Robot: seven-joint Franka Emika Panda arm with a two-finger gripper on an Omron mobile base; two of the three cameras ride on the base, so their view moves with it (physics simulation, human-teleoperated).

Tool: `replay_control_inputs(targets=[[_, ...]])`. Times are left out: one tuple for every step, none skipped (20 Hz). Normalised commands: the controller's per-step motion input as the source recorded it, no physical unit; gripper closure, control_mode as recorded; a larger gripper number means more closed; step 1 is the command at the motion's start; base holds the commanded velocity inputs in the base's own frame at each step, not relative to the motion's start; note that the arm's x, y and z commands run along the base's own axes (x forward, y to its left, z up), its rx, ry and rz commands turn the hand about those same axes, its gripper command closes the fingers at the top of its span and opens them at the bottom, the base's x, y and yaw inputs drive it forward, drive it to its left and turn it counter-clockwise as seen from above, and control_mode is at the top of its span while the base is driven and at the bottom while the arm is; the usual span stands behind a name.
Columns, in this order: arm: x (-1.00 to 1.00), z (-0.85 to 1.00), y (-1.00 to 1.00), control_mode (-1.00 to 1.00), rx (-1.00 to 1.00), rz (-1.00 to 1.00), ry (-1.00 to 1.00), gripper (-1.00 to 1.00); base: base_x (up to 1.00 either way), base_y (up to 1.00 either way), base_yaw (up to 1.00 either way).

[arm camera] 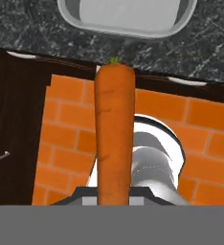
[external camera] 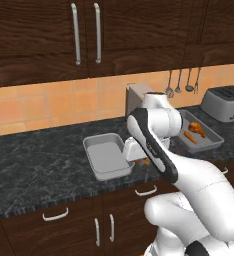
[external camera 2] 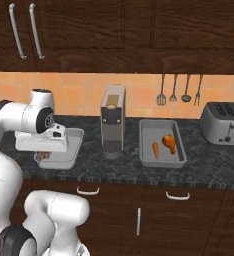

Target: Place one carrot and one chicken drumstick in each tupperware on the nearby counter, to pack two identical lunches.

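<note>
My gripper [external camera: 139, 159] is shut on a carrot [arm camera: 114, 139], which runs long and orange up the middle of the hand view, its green stub toward the counter's front edge. The hand hangs at the front right corner of the empty grey tupperware [external camera: 106, 156], also seen as the tupperware [arm camera: 128, 16] just beyond the carrot's tip. A second tupperware [external camera: 203, 134] to the right holds another carrot [external camera: 190, 136] and a chicken drumstick [external camera: 196, 128]. Both containers rest on the black marbled counter [external camera: 39, 160].
A tall coffee machine [external camera 2: 112, 121] stands between the two containers against the tiled wall. A silver toaster [external camera 2: 224, 122] sits at the far right, with utensils [external camera 2: 179, 90] hanging above. Below the hand lie dark cabinet fronts [arm camera: 13, 134] and orange brick floor [arm camera: 66, 119].
</note>
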Motion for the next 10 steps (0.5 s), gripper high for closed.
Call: replay_control_inputs(targets=[[1.0, -0.14, 0.31, -1.0, -0.02, -0.02, 0.11, 1.0, 0.0, 0.0, 0.0], [1.0, -0.11, 0.26, -1.0, -0.06, -0.05, 0.12, 1.0, 0.0, 0.0, 0.0], [1.0, -0.14, 0.13, -1.0, -0.07, -0.05, 0.09, 1.0, 0.0, 0.0, 0.0], [1.0, -0.28, 0.06, -1.0, -0.05, -0.05, 0.01, 1.0, 0.0, 0.0, 0.0], [1.0, -0.52, 0.04, -1.0, -0.03, -0.03, 0.0, 1.0, 0.0, 0.0, 0.0], [1.0, -0.71, 0.01, -1.0, -0.02, -0.02, 0.0, 1.0, 0.0, 0.0, 0.0], [1.0, -0.89, 0.0, -1.0, 0.0, -0.01, 0.0, 1.0, 0.0, 0.0, 0.0], [1.0, -1.0, 0.12, -1.0, -0.01, -0.01, 0.0, 1.0, 0.0, 0.0, 0.0], [1.0, -1.0, 0.21, -1.0, -0.01, -0.02, 0.0, 1.0, 0.0, 0.0, 0.0], [1.0, -0.92, 0.18, -1.0, 0.0, -0.01, 0.0, 1.0, 0.0, 0.0, 0.0]])
